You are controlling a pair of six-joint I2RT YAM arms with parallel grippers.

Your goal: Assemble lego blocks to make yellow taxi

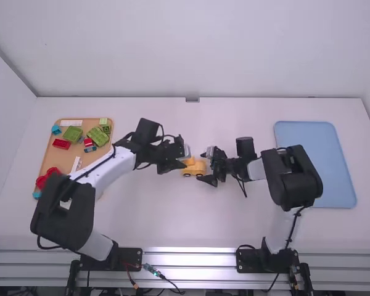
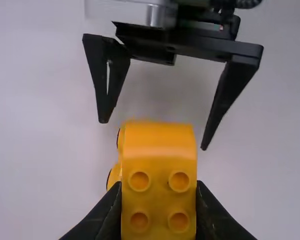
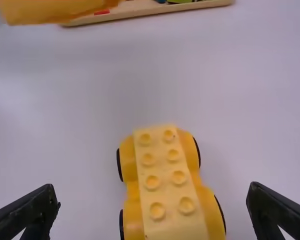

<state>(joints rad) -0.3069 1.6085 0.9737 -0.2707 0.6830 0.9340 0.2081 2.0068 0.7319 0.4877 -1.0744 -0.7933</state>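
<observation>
- Over at the left of the high view I've got the wooden tray (image 1: 52, 153), its near part partly behind my left arm (image 1: 114, 166). On it sit green blocks (image 1: 72, 134), a red block (image 1: 61, 144) up in its upper left part, and round red pieces (image 1: 44, 179) toward its lower left.
- Near the middle of the frame, my left gripper (image 1: 182, 163) is closed on the yellow block (image 2: 158, 200). The left wrist view shows one finger on each side of it, with four studs facing the camera and a rounded, smooth part beyond them.
- Just right of that, in the middle of the frame, the yellow car base (image 1: 196, 169) stands on the white table (image 1: 154, 216), black-rimmed wheels at its sides. The right wrist view gives me two rows of studs along its top, and puts my yellow block at the upper left corner, apart from the base.
- My right gripper (image 1: 203, 167) is spread wide around the base from the right, one finger at either side, a gap between each and the yellow body.
- Far right, the blue tray (image 1: 311, 163) lies on the table, beyond my right arm (image 1: 293, 179).
</observation>
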